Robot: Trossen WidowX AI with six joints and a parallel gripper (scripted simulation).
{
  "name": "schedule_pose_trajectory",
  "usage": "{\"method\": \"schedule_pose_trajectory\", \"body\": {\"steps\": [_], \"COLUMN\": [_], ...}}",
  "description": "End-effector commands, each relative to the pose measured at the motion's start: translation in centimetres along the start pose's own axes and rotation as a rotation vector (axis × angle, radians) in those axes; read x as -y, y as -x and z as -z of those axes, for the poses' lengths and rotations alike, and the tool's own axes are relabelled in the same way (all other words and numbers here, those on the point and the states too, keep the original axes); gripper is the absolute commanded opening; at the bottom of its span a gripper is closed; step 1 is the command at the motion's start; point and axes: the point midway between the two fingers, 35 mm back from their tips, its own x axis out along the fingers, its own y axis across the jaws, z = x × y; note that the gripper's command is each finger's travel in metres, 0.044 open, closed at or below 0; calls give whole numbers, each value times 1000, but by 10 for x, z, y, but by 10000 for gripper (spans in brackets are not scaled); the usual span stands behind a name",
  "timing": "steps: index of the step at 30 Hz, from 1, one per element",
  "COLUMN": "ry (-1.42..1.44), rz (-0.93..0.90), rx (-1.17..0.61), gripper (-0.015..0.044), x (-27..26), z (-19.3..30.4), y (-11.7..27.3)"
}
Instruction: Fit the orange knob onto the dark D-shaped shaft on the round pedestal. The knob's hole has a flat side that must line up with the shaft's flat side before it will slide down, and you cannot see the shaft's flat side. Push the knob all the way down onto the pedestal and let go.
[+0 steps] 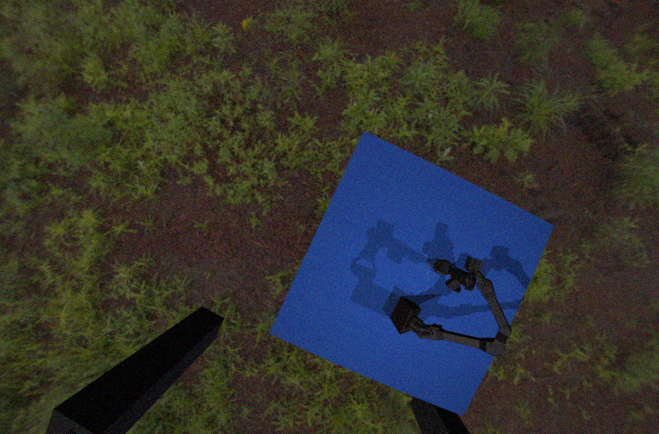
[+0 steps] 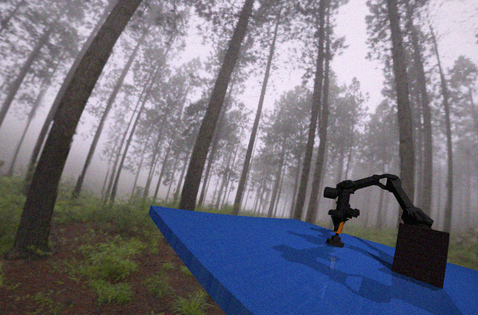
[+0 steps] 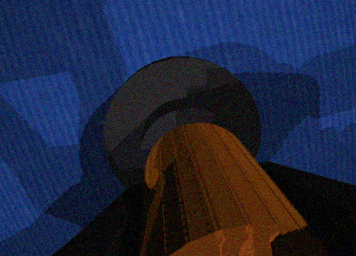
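Observation:
The orange knob is held in my gripper, whose dark fingers are shut on its sides. The knob leans a little in the exterior view, and the wrist view shows it large at the bottom centre. The dark round pedestal stands under it on the blue table. A short dark length, apparently the shaft, shows between knob and pedestal, so the knob is not down on the pedestal. The wrist view hides the shaft behind the knob. Its flat side and the hole cannot be seen.
The blue table carries the arm's dark box-shaped base beyond the pedestal, at the right in the exterior view. The arm arches from it over to the pedestal. Shadows of the arm fall across the table.

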Motion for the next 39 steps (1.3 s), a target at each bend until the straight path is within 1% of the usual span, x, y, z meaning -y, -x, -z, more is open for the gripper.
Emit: {"method": "schedule_pose_trajectory", "body": {"steps": [1,20,28,32,39], "ry": [5,5,-22,-178,-660], "rz": [-1,-1,0,0,1], "rx": [-3,-3,-3,-3,-3], "gripper": [0,0,0,0,0], "x": [-1,0,0,0,0], "z": [-1,0,0,1,2], "y": [1,-2,4,4,2]}}
